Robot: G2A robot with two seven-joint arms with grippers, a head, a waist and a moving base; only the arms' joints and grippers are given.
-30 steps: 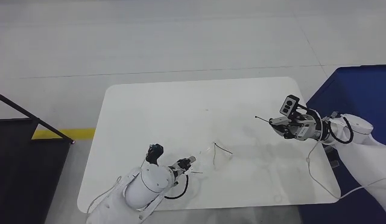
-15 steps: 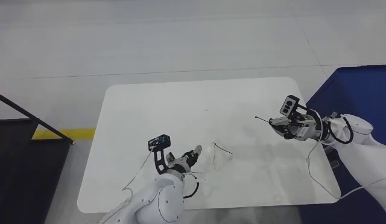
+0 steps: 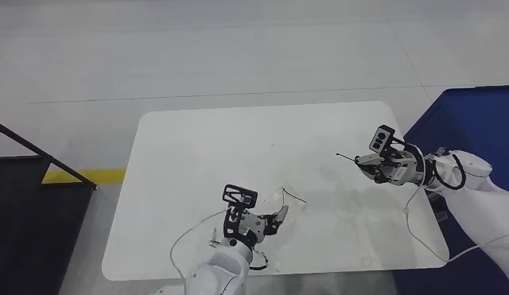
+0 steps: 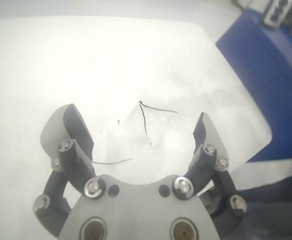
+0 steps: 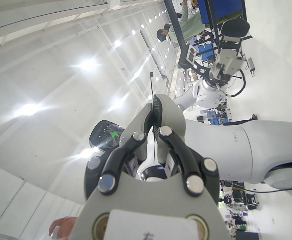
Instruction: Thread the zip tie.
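Zip tie (image 5: 152, 83) clamped in right gripper (image 5: 154, 101) over right side of table (image 3: 199, 152), tip pointing left. Probably light, springy, slick; best pinched near the head. Spare zip ties (image 4: 143, 121) lying before wide-spread left gripper (image 4: 135, 112).

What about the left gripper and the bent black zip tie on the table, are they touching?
Apart. In the left wrist view the bent zip tie lies between the open fingers of the left gripper, bare table on either side of it.

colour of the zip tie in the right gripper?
Black. The zip tie pinched in the right gripper shows best in the right wrist view.
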